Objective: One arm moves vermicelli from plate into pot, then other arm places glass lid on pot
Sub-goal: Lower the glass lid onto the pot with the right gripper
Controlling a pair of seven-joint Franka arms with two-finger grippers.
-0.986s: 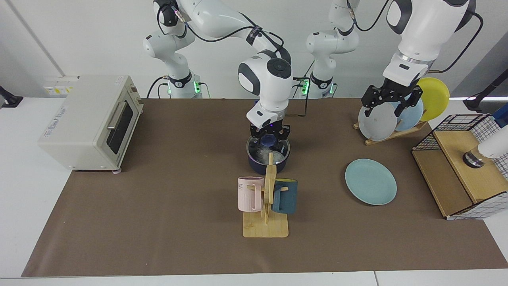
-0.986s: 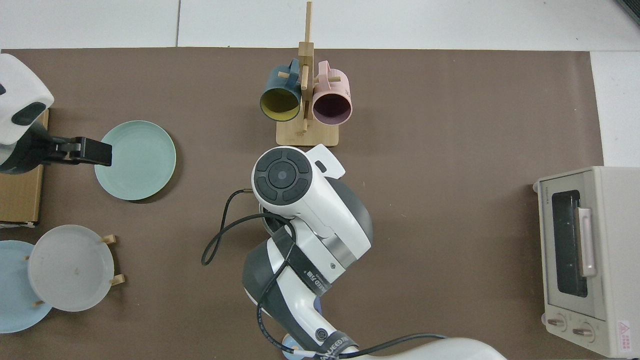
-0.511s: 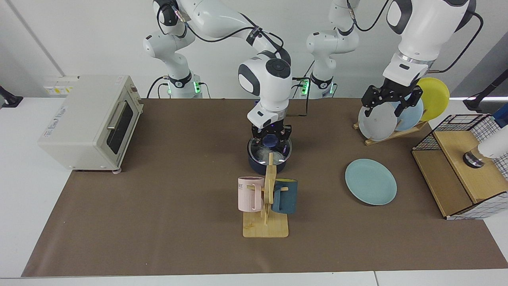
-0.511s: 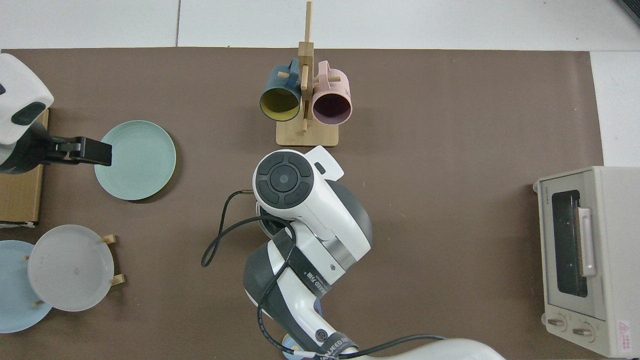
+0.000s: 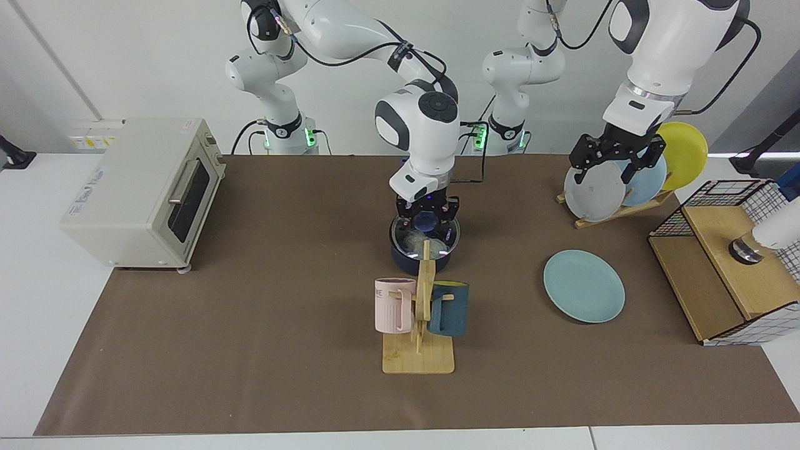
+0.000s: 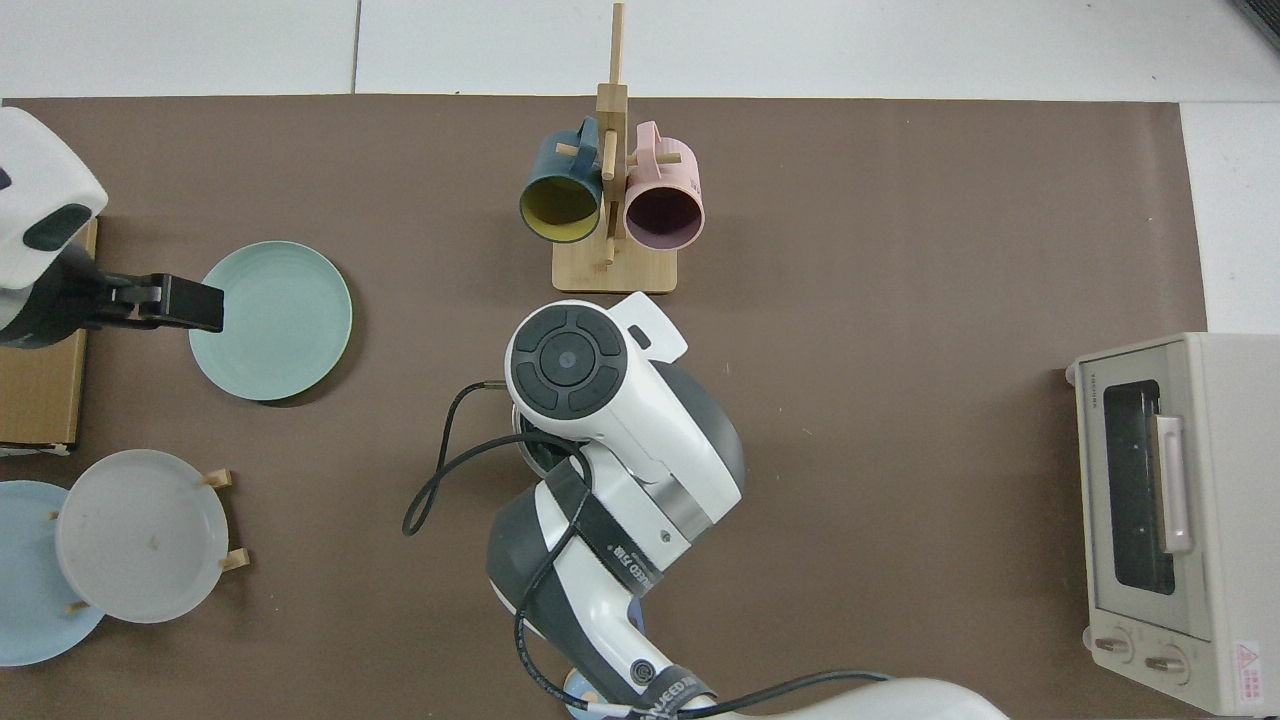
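Observation:
The dark navy pot (image 5: 400, 259) stands mid-table behind the mug rack. The glass lid (image 5: 441, 236) lies flat on its rim, and the white vermicelli (image 5: 412, 240) shows through the glass. My right gripper (image 5: 427, 219) points straight down over the pot, shut on the lid's blue knob. In the top view the right arm covers the pot except for a sliver (image 6: 535, 455). The light-teal plate (image 5: 584, 286) (image 6: 270, 320) lies bare on the mat. My left gripper (image 5: 615, 164) (image 6: 190, 303) hangs open above the table near the plate rack and waits.
A wooden mug rack (image 5: 419, 350) with a pink mug (image 5: 394, 305) and a dark-teal mug (image 5: 450, 309) stands just in front of the pot. A plate rack (image 5: 615, 209), a wire-and-wood box (image 5: 728, 262) and a toaster oven (image 5: 144, 190) line the sides.
The right gripper still holds the lid flat on the pot's rim. The left arm has not moved.

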